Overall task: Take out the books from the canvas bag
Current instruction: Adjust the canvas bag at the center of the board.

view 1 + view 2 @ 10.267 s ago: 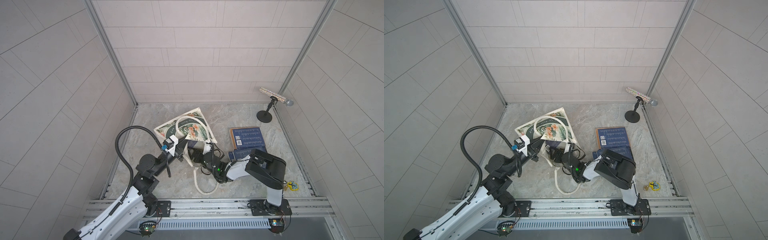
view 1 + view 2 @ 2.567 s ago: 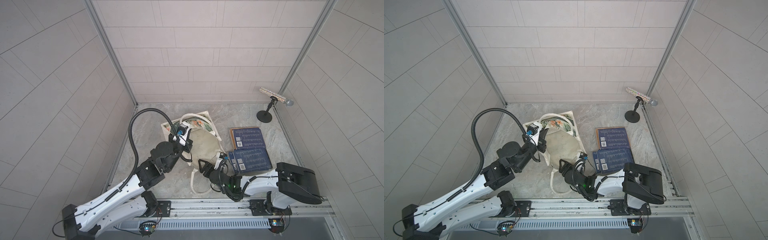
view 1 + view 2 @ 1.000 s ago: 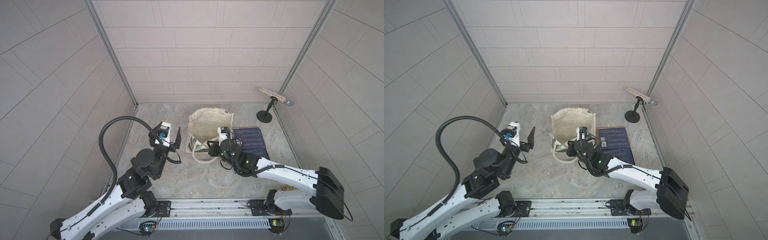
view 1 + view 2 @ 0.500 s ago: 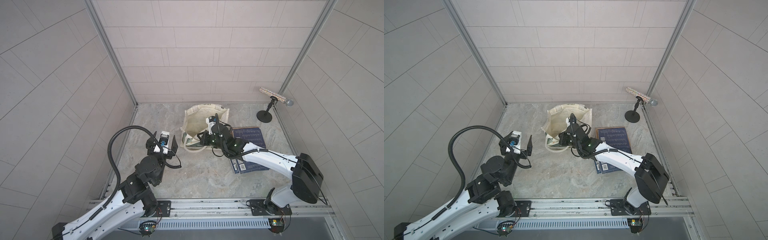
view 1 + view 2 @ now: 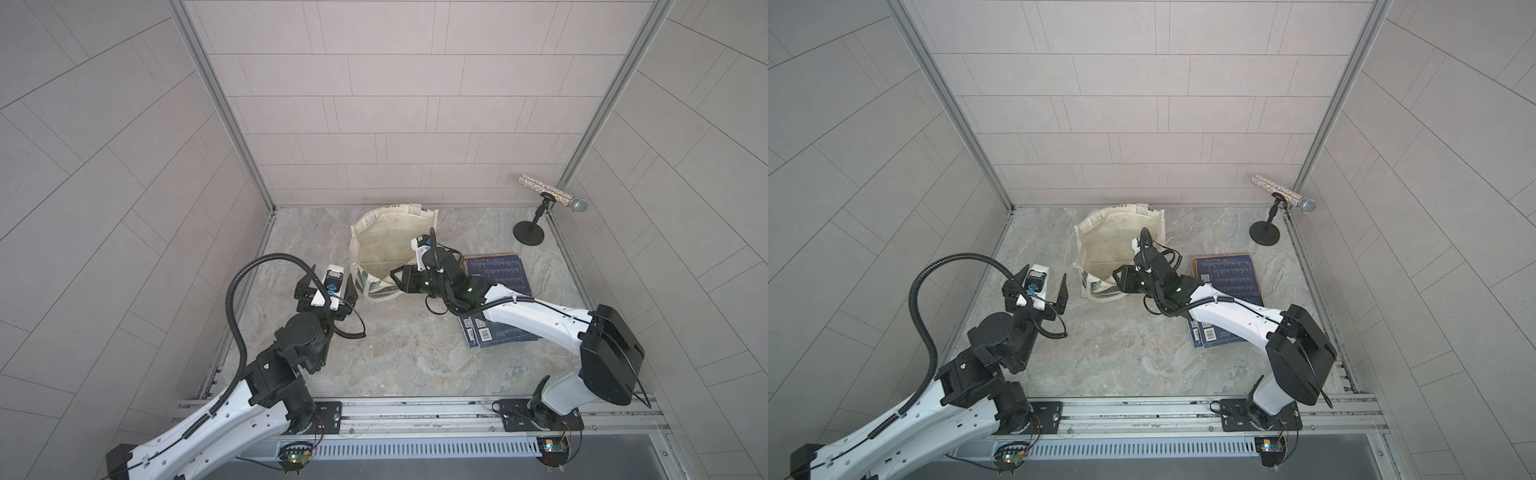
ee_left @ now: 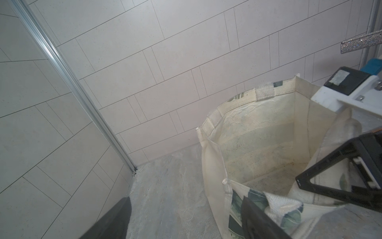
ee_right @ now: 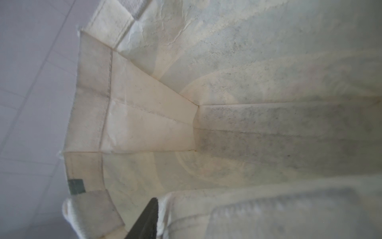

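Observation:
The cream canvas bag stands open at the back of the floor, and its inside shows only bare cloth. Right of it lie the navy books: one flat near the bag and two partly under my right arm. My right gripper is at the bag's near rim, open, with a fold of canvas beside its one visible finger. My left gripper hangs open and empty just left of the bag.
A glittery microphone on a black stand occupies the back right corner. Tiled walls close in the floor on three sides, and a metal rail runs along the front.
My right arm has shifted the bag a little leftward and back, and its jaws have gone from shut to open. The left gripper has barely moved.

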`<state>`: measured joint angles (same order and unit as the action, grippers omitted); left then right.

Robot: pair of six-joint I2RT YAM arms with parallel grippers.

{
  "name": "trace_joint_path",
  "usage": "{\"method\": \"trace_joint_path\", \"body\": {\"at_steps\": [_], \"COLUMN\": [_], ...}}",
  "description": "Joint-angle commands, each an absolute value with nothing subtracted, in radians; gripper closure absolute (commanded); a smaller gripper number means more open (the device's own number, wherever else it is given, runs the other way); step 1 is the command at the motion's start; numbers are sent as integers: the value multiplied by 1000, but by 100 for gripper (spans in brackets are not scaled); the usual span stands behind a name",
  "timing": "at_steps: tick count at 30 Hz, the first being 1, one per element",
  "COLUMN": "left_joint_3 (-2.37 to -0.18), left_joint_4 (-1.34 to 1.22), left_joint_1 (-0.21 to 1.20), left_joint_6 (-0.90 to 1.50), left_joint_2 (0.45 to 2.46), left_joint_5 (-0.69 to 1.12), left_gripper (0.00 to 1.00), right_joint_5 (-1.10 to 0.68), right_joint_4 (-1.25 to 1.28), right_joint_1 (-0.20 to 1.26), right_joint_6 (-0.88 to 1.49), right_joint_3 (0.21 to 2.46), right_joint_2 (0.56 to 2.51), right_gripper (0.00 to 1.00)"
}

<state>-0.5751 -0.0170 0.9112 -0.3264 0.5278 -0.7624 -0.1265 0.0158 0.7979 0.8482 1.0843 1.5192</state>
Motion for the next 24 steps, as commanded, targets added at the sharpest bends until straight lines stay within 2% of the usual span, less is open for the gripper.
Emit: {"method": "trace_joint_path", "body": {"at_steps": [1, 5, 9, 14, 15, 16, 20, 24], "left_joint_3": [-568, -566, -565, -579, -580, -580, -587, -584], "left_joint_4": [-36, -37, -36, -13, -12, -11, -2, -12], "left_joint_1": [906, 898, 883, 863, 860, 856, 853, 851], "left_joint_6": [-316, -296, -251, -199, -190, -182, -161, -132], "left_joint_2": [531, 520, 509, 504, 502, 501, 487, 457], "left_joint_5": [-745, -735, -706, -679, -677, -677, -680, -725], "left_gripper": [13, 13, 10, 5, 1, 0, 0, 0], "right_joint_5": [-81, -60, -4, 55, 53, 45, 40, 159], "right_joint_4": [-51, -135, -169, -247, -240, -235, -258, -300], "right_joint_1": [790, 790, 790, 792, 792, 792, 795, 795], "right_joint_6": [801, 759, 688, 617, 609, 602, 569, 481], "right_joint_3": [1091, 1101, 1072, 1078, 1070, 1065, 1062, 1057], "right_joint_2": [1452, 1386, 1294, 1213, 1198, 1186, 1151, 1079], "right_gripper": [41, 36, 22, 19, 18, 1, 0, 0]}}
